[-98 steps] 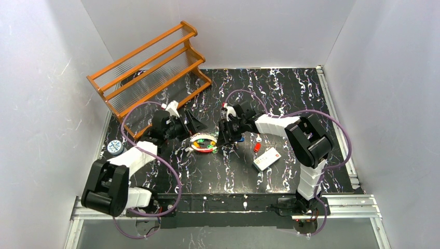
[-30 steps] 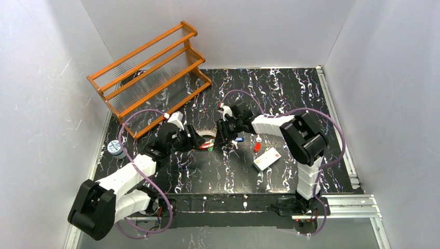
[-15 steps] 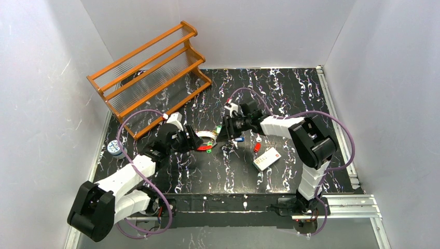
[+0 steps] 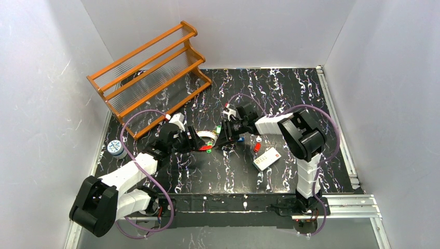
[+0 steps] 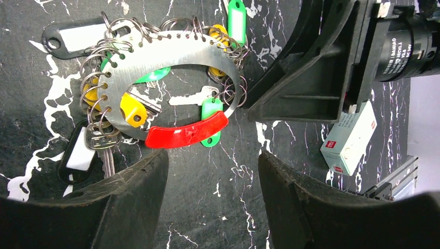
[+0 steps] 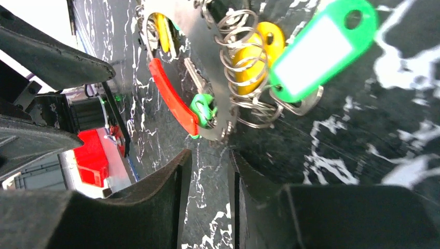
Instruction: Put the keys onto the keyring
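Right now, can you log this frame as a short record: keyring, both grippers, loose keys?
keyring: metal loop with a red segment, flat on the table between the two grippers
left gripper: open, empty, just short of the keyring
right gripper: narrowly open, empty, at the keyring's rim
loose: red key and blue key, on the table right of the keyring

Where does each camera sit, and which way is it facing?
Top external: high behind the bases, looking down on the table; both arms show, left gripper and right gripper flanking the keyring.
Left wrist: low, looking down past its own open fingers at the keyring.
Right wrist: close to the table, own fingers in the foreground, facing the keyring's edge.
Shared: both wrist views show the ring's red segment.
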`<state>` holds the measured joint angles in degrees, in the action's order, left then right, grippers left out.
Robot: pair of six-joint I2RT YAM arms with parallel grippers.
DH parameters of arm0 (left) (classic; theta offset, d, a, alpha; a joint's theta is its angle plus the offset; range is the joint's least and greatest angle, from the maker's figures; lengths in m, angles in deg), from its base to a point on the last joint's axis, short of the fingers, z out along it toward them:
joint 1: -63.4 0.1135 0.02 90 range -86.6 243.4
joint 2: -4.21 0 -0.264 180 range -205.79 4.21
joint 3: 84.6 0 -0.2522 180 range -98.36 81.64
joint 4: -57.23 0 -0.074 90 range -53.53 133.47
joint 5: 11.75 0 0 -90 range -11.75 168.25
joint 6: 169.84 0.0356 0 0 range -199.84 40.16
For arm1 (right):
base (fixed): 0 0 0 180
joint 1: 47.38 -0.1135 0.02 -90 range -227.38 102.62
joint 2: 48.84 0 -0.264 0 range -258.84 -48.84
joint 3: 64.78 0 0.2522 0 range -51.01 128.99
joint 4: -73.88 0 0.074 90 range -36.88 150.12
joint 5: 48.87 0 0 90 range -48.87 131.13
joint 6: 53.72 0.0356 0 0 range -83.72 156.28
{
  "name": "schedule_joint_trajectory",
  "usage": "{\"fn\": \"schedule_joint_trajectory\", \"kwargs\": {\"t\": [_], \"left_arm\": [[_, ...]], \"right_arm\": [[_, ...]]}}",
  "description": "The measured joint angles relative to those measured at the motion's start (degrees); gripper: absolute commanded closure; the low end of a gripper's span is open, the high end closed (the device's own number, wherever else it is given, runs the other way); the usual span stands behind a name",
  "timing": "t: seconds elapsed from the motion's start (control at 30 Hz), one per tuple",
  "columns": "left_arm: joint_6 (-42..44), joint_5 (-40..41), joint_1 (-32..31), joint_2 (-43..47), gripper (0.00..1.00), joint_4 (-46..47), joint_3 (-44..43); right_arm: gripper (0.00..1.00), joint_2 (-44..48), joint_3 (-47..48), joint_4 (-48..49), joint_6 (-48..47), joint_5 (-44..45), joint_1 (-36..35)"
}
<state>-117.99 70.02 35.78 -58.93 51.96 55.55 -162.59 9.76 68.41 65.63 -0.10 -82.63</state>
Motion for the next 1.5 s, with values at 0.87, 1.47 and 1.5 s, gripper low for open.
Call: {"fn": "schedule_joint_trajectory", "kwargs": {"t": [0.87,1.47,1.5], "left_arm": [[-0.4,-1.0,0.0,-1.1,0.38,1.7,0.0],[-0.4,-1.2,0.0,-1.1,0.38,1.7,0.0],[-0.4,-1.2,0.0,-1.1,0.38,1.7,0.0]], "right_arm": [[0.69,5.3,-1.7,-0.4,2.5,12.0,-3.1],[0.99,2.7,-1.7,1.4,5.1,9.3,-3.0],[0.99,2.7,-1.7,1.4,4.8,8.9,-3.1]]}}
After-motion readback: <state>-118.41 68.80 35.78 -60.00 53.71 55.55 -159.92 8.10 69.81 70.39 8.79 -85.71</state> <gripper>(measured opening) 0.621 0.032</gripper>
